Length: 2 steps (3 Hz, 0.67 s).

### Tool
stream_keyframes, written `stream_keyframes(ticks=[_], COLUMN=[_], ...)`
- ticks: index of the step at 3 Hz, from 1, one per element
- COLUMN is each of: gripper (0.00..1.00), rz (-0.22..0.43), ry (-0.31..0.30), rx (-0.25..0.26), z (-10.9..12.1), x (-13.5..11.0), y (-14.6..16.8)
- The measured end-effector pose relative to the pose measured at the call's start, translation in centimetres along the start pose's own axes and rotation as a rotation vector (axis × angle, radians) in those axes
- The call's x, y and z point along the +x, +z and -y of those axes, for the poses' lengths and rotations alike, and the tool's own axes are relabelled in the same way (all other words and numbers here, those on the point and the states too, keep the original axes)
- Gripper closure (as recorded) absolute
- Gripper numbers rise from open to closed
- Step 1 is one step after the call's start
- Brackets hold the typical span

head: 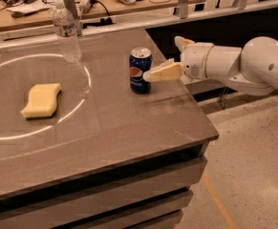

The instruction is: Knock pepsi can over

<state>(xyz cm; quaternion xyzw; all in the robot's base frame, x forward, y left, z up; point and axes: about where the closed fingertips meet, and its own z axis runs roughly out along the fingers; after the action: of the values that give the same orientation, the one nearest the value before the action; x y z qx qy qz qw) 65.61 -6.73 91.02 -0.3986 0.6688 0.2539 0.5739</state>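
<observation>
pepsi can [140,70] upright on right half of grey table [129,137], gripper [163,58] at its right side, fingers spread, lower fingertip [150,75] at the can wall, contact unclear, water bottle [66,31] behind-left, yellow sponge [42,99] far left

Single elevated view, looking obliquely down across the bench [129,128].
Medium range; the claw [154,74] reaches in from frame right, just beside the pepsi can [140,70].
</observation>
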Motion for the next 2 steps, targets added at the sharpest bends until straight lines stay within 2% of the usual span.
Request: stream_keyframes(ticks=[1,2], gripper=[0.00,0.00], rz=[-0.003,0.005], ry=[0.028,0.020], rx=[-0.079,-0.171], z=[-2.3,-4.9], x=[0.1,-0.5], y=[0.6,1.7])
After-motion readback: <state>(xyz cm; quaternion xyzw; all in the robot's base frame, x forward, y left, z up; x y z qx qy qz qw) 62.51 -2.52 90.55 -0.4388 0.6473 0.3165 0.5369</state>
